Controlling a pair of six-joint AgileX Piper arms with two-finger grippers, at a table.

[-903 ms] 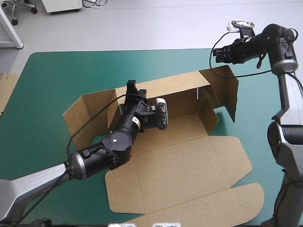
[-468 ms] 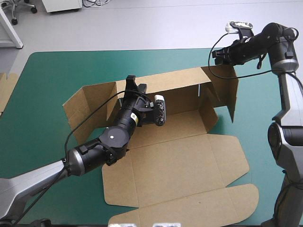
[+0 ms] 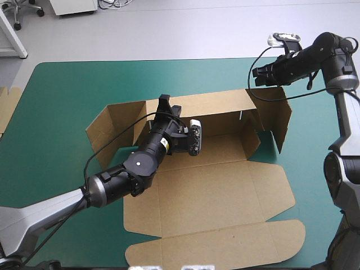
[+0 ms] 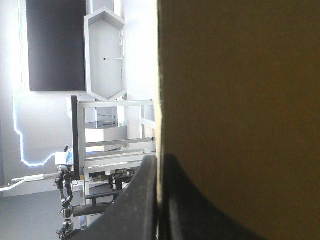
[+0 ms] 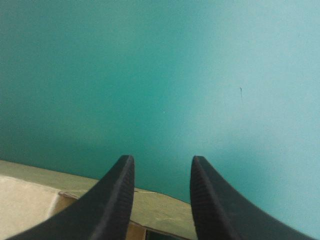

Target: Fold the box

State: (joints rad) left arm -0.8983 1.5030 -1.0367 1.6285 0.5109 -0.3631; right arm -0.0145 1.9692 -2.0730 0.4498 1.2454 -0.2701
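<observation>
The brown box (image 3: 214, 194) sits mid-tabletop (image 3: 62, 90) on the teal-green cover, its back and side walls standing and the lid lying flat toward the near edge. The left pincer (image 3: 165, 104) is clamped on the top edge of the back wall, with the sheet pinched between its black fingers (image 4: 135, 200). The right pincer (image 3: 256, 73) hovers at the box's far right corner, its fingers parted over bare cover. Spare board (image 3: 7, 107) pokes in at the tabletop's left edge.
</observation>
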